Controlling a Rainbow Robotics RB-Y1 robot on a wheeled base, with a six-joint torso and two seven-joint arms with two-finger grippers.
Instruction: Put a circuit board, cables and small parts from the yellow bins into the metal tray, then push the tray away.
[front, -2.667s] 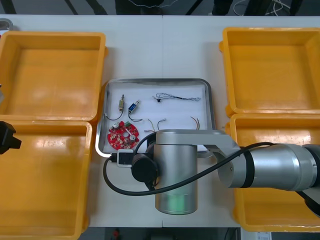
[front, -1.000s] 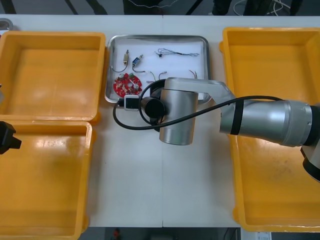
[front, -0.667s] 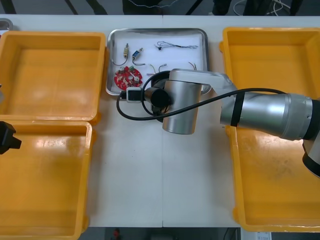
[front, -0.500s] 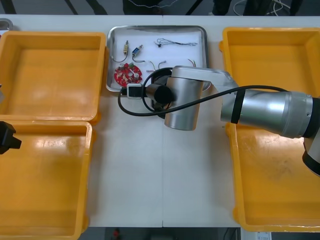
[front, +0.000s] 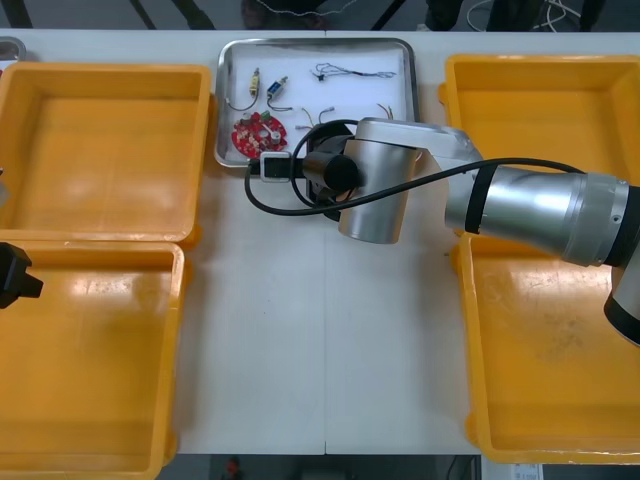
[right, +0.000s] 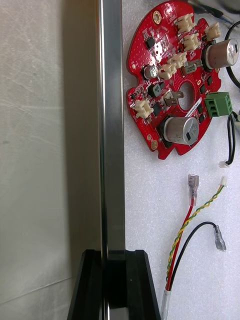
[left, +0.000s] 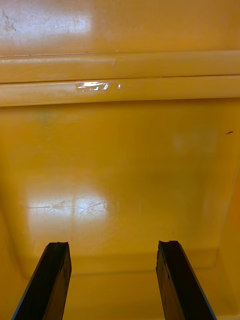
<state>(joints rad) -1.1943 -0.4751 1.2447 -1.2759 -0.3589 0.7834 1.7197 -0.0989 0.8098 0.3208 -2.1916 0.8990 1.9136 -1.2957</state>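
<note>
While the left claw (left: 112, 280) hangs with its fingers apart over the bare floor of a near yellow bin (left: 120, 175) on the robot's left, the right arm reaches across the tabletop (front: 320, 330) to the metal tray (front: 218, 100). The tray sits between the two far yellow bins (front: 100, 70), its far rim close to the tabletop's far edge.

The right claw (right: 114, 265) is clamped on the tray's near rim (right: 111, 125), one black finger outside and one inside. Just inside that rim lies the round red circuit board (right: 172, 85). Beside it are a red and yellow cable (right: 192, 220) and a black cable (right: 192, 240), all on the white lining. Small metal parts (front: 258, 84) lie toward the far left corner.

The whole tray lies beyond the claw, away from the robot. Its long side runs left to right, and the claw seems to grip the near long side around its middle, though the wrist hides the spot from above. A straight push outward should carry it squarely, though little tabletop appears to be left. The right arm is farther out than the left.
</note>
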